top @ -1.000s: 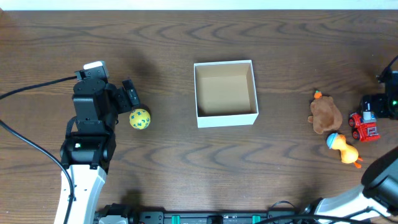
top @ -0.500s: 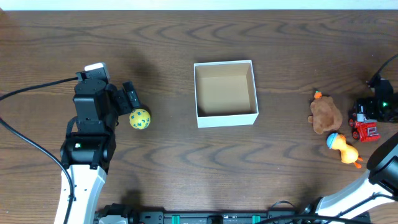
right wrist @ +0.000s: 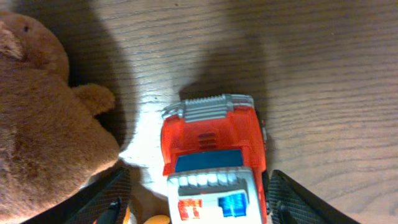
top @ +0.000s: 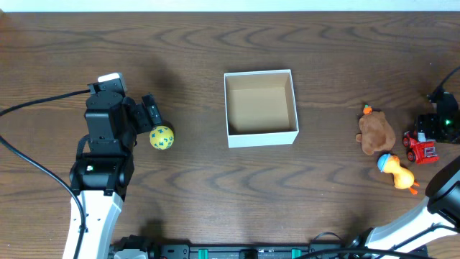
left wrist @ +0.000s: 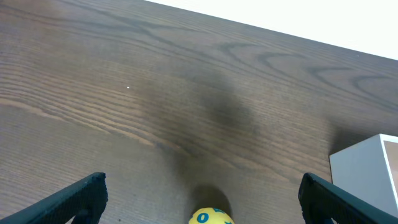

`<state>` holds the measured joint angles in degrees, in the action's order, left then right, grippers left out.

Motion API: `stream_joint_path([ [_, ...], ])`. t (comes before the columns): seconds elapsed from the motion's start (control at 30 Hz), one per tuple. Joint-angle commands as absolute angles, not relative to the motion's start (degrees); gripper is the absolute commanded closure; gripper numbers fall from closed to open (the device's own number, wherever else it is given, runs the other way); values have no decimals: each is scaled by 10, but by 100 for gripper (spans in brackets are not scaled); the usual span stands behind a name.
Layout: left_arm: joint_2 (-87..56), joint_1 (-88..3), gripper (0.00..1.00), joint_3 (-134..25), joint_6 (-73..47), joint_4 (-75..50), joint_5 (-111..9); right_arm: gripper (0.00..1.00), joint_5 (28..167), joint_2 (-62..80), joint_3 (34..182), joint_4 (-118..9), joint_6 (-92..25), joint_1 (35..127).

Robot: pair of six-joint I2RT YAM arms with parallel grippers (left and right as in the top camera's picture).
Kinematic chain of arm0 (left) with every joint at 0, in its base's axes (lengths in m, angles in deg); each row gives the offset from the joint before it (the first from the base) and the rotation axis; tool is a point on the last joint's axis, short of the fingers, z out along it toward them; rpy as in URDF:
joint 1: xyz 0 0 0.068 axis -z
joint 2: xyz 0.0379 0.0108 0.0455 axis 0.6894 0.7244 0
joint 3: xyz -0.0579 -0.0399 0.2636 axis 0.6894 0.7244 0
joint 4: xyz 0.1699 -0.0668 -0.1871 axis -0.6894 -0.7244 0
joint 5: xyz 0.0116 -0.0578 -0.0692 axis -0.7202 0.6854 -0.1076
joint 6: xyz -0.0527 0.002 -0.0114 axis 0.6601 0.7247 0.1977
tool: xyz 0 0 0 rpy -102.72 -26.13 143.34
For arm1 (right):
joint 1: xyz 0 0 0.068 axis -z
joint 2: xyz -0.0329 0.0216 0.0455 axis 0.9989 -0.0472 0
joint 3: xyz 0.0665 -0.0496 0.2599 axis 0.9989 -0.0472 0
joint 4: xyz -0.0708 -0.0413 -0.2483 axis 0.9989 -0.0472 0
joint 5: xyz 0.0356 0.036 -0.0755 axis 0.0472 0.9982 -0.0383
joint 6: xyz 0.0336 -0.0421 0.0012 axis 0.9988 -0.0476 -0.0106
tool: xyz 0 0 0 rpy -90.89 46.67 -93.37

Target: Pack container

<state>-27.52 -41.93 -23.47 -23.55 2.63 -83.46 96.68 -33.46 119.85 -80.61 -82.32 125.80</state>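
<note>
On your wood table (top: 215, 208): yellow ball (top: 162, 137), blue markings, alone in left half. At your right edge, cluster of three: brown plush (top: 376, 133); red fire truck (top: 420, 147) near it, upright on wheels; orange duck (top: 397, 170), blue cap, just below plush. Black cable (top: 32, 103) crosses far left.

Container (top: 262, 137): small square cardboard box, open top, white outer walls + rim, tan-brown inside, empty. Sits upright and flat on dark wood worktop (top: 215, 194), approx centre, slightly toward far edge, sides roughly parallel w/ worktop edges. Left wrist view shows only one white corner, at right.
</note>
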Motion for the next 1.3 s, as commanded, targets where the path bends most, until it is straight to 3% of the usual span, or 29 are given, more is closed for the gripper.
stream_joint_path([
  [0.0,-278,-421,2,-248,-228,25,-841,32,971,-337,1201,-805,-816,1270],
  [0.3,-278,-421,2,-248,-228,25,-842,49,971,-337,1201,-801,-806,1276],
  [0.77,-278,-421,2,-248,-228,25,-841,60,979,-337,1201,-798,-806,1276],
  [1.27,-278,-421,2,-248,-228,25,-841,99,987,-336,1201,-787,-750,1273],
])
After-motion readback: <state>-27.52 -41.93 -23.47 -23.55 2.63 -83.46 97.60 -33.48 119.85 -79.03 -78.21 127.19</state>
